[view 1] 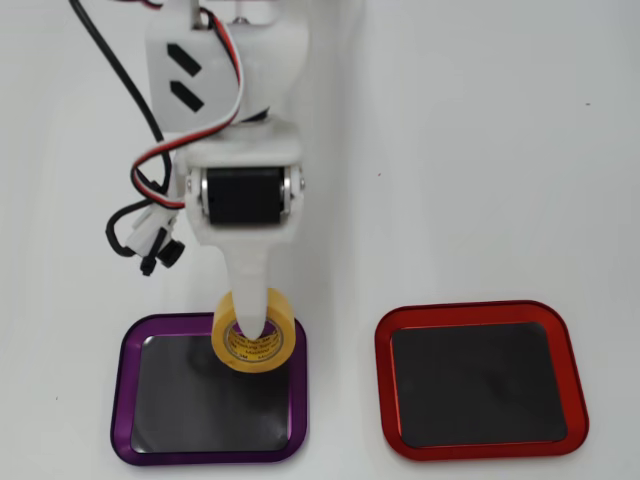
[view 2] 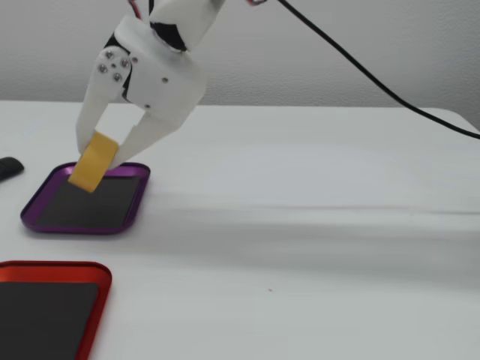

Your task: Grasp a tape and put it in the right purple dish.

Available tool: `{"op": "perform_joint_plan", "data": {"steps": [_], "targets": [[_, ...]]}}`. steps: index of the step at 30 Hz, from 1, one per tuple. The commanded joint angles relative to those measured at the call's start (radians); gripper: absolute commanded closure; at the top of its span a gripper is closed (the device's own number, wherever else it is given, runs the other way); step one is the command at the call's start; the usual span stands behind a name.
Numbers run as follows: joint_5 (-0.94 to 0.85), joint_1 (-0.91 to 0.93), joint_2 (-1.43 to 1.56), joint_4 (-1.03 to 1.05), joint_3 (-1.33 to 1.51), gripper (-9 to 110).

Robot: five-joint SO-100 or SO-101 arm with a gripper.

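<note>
The yellow tape roll is held in my white gripper, one finger through its core. In the fixed view the tape hangs between the two fingers of the gripper, a little above the far edge of the purple dish. In the overhead view the purple dish lies at the lower left, with the roll over its upper right part. The gripper is shut on the tape.
A red-rimmed tray with a dark mat lies right of the purple dish in the overhead view, and at the lower left of the fixed view. Black and red cables hang beside the arm. A small black object lies left of the dish.
</note>
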Motion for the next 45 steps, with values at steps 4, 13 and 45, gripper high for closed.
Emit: {"op": "perform_joint_plan", "data": {"steps": [4, 13, 45], "targets": [[-0.008, 0.003, -0.052, 0.000, -0.089, 100], [-0.008, 0.028, -0.052, 0.094, -0.091, 91], [0.121, 0.069, 0.196, 0.942, -0.838, 83]]}}
